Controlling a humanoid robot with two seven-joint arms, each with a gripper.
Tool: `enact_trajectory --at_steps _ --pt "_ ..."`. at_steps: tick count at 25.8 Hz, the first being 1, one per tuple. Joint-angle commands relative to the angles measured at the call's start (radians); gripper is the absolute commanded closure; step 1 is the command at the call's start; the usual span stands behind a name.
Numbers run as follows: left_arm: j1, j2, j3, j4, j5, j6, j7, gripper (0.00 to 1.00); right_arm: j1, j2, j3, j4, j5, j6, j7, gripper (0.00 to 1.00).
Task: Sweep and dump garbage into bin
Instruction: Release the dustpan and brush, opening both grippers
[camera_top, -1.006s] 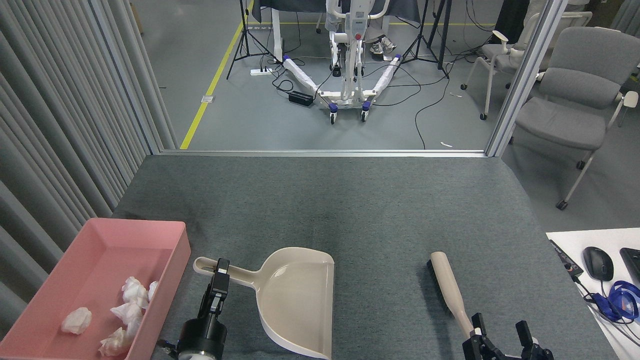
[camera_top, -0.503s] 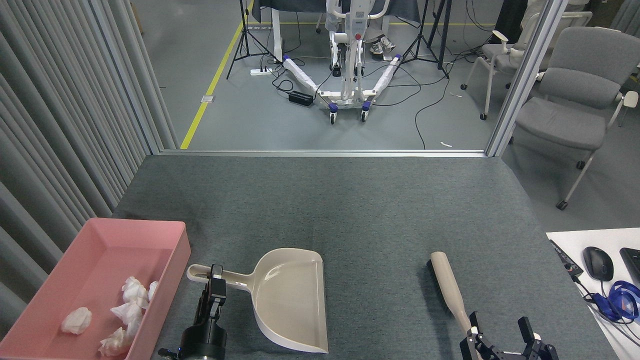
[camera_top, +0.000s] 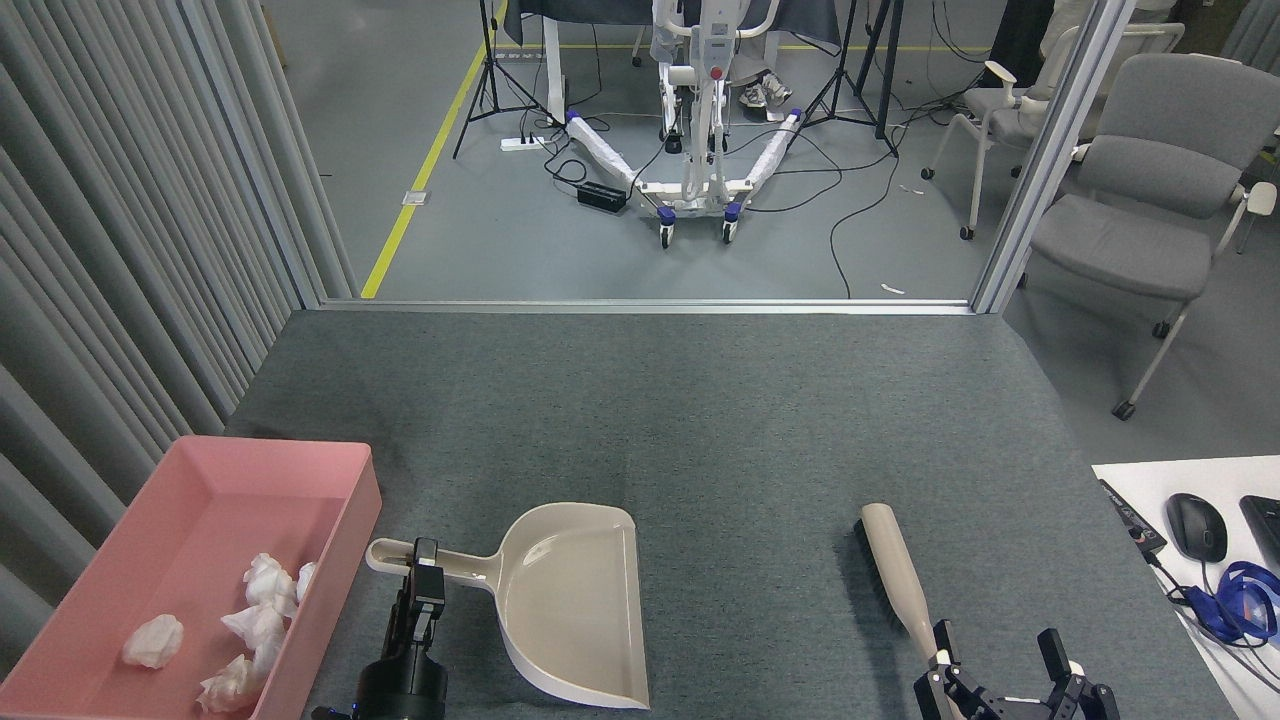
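The pink bin (camera_top: 352, 520) sits at the near left of the grey carpeted table, with several white wads of garbage (camera_top: 255, 625) lying inside it. Right of it lies the beige dustpan (camera_top: 575, 610), flat, its mouth toward the right. My left gripper (camera_top: 422, 580) is shut on the dustpan's handle. A beige brush (camera_top: 893, 575) with black bristles lies at the near right. My right gripper (camera_top: 995, 655) is open at the bottom edge, its left finger beside the end of the brush's handle.
A grey curtain (camera_top: 120, 250) runs along the left side. A metal rail (camera_top: 650, 306) marks the table's far edge. At the near right a white desk (camera_top: 1150, 480) carries a mouse (camera_top: 1196, 526) and blue cable. A grey chair (camera_top: 1150, 210) stands beyond.
My left gripper has drawn the dustpan leftward and toward me, closer to the bin. My right gripper has barely moved. The brush has not moved.
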Motion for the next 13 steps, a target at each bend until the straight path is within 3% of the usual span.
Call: enact_trajectory --at_steps 1,4,8,10,12,13 --pt "0.001 -0.002 0.001 0.044 0.0 -0.02 0.006 1.0 -0.004 0.004 0.0 0.0 0.0 0.002 0.0 0.02" --pt "0.001 -0.004 -0.001 0.07 0.009 -0.04 0.014 0.97 -0.009 0.007 0.0 0.0 0.0 0.003 0.003 0.02" --pt "0.001 -0.004 -0.002 0.062 0.011 -0.04 0.02 0.84 -0.012 0.01 0.008 0.0 0.002 0.049 0.027 0.02" --pt "0.001 -0.004 -0.002 0.061 0.011 -0.033 0.021 0.68 -0.012 0.015 0.011 0.0 0.008 0.071 0.052 0.02" --pt "0.001 -0.006 -0.001 0.061 0.012 -0.028 0.026 0.35 -0.012 0.018 0.011 -0.002 0.029 0.074 0.055 0.02" --pt "0.002 -0.012 -0.001 0.064 0.012 -0.028 0.026 0.29 -0.013 0.018 0.011 -0.002 0.037 0.075 0.055 0.02"
